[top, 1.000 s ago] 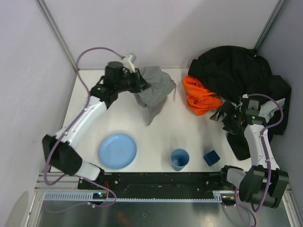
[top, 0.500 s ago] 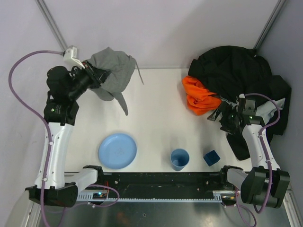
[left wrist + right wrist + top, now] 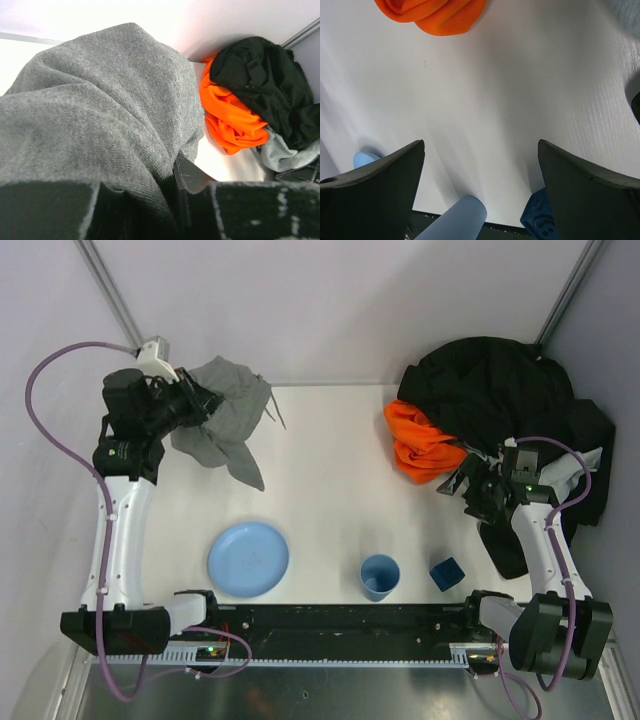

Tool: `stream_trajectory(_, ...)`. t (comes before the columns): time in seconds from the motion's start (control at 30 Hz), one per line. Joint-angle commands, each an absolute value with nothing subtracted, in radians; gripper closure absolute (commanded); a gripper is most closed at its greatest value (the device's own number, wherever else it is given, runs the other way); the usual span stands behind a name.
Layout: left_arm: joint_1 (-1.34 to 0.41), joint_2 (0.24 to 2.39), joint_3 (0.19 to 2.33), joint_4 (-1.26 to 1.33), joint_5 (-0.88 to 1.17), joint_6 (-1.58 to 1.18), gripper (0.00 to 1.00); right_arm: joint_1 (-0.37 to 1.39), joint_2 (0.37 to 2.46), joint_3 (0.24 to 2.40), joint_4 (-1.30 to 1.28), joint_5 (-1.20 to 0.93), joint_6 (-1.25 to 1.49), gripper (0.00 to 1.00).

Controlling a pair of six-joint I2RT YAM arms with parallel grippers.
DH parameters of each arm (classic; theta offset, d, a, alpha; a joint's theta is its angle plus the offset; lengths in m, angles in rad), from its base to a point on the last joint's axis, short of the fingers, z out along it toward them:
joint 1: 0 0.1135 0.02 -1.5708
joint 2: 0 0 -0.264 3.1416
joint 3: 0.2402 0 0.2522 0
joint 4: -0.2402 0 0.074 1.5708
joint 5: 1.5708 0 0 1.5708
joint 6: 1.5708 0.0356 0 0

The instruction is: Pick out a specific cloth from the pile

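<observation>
The left pincer grips the grey cloth, which hangs over the far left corner of the tabletop, well apart from the pile. The right pincer gapes wide, empty, near the orange cloth.

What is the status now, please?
Left pincer shut on grey cloth, held up, far left. Right pincer open, empty, beside pile. Nothing in the way.

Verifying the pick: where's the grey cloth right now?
Top external view: the grey cloth hangs from the left end effector at far left, beyond the blue plate and well apart from the pile at far right.
</observation>
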State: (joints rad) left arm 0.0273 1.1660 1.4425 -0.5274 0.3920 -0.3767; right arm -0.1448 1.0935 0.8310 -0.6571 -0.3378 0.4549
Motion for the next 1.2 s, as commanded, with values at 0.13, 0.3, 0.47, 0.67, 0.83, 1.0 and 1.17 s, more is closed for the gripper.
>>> stream_trajectory(0.13,0.05,1.255,1.585,-0.507,0.328,-0.267,0.99,-0.134,1.103,0.827,-0.628,-0.329,0.464,0.01)
stream_trajectory(0.3,0.05,1.317,1.506,-0.508,0.322,-0.279,0.99,-0.128,1.12,0.827,-0.618,-0.324,0.462,0.01)
stream_trajectory(0.47,0.051,1.401,1.373,-0.487,0.314,-0.31,0.99,-0.111,1.136,0.825,-0.603,-0.322,0.471,0.01)
stream_trajectory(0.67,0.051,1.538,1.244,-0.425,0.301,-0.379,0.99,-0.083,1.143,0.824,-0.603,-0.302,0.475,0.01)
stream_trajectory(0.83,0.051,1.659,1.191,-0.391,0.281,-0.434,0.99,-0.068,1.137,0.814,-0.599,-0.297,0.482,0.01)
stream_trajectory(1.0,0.05,1.715,1.174,-0.39,0.291,-0.482,0.95,-0.058,1.124,0.792,-0.592,-0.3,0.486,0.01)
stream_trajectory(1.17,0.051,1.669,1.147,-0.39,0.29,-0.483,0.55,-0.053,1.114,0.781,-0.595,-0.295,0.488,0.01)
